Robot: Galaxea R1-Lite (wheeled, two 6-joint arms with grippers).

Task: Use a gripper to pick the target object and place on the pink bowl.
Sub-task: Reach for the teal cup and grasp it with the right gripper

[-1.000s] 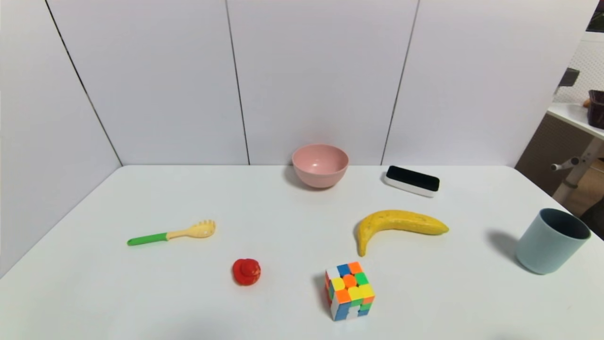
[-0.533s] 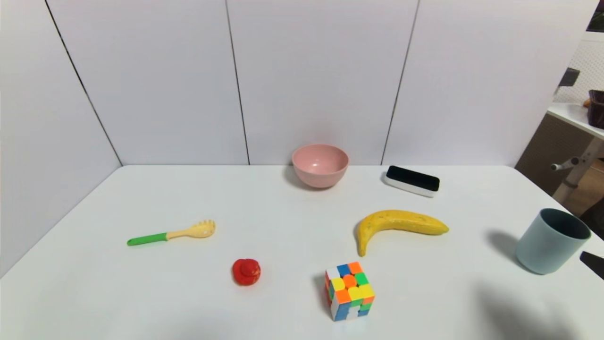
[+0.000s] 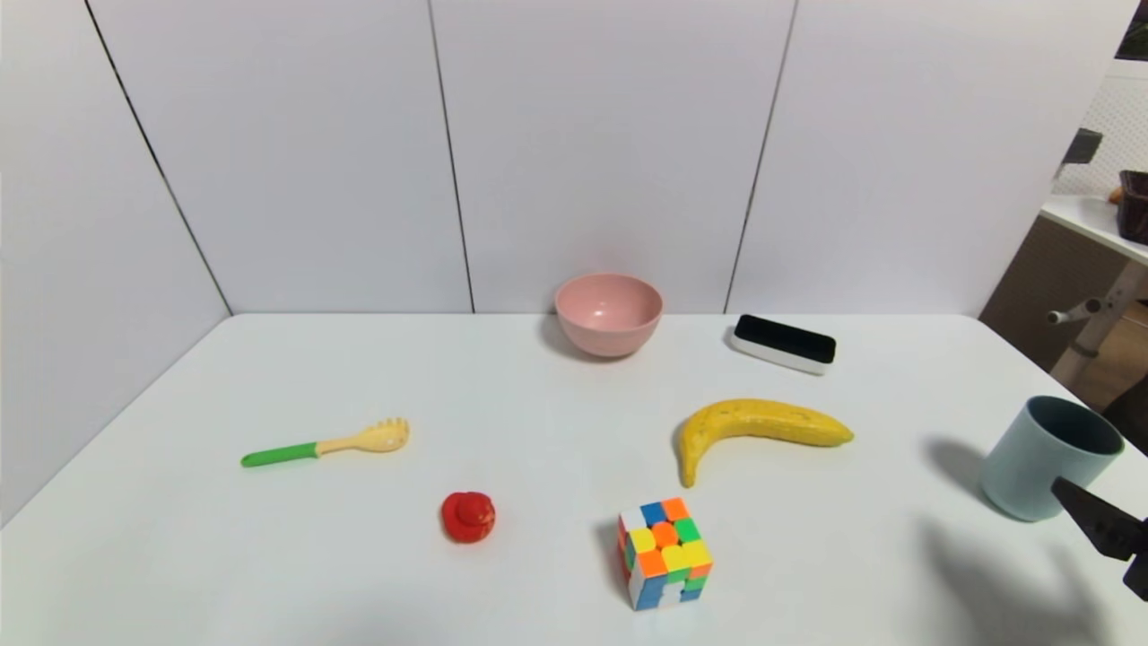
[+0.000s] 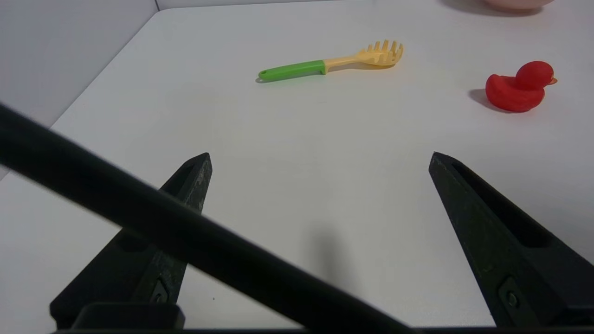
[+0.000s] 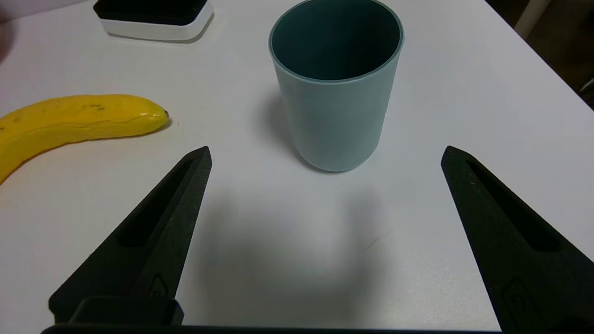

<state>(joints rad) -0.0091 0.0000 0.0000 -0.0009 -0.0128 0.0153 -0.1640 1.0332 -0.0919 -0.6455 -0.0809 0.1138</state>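
On the white table [image 3: 538,422] lay one green-handled pasta fork [image 3: 327,443], one red rubber duck [image 3: 467,516], one pink plastic bowl [image 3: 608,313], one colourful cube [image 3: 665,553], one yellow banana [image 3: 753,427], one black-topped eraser [image 3: 783,343] and, far right, one grey-blue plastic cup [image 3: 1047,458] standing upright. My right gripper [image 5: 325,155] gaped wide and empty just short of the cup; my left gripper [image 4: 320,160] also gaped empty.

Lab test bench, white table [image 3: 538,395] (plain panel walls [image 3: 610,144])

A white counter [image 3: 538,395] fills the lower frame, closed in at the back and left by pale wall panels [image 3: 610,152] with dark seams. At the far right edge, a second white table [image 3: 1090,220] stands over brownish floor [image 3: 1108,363].
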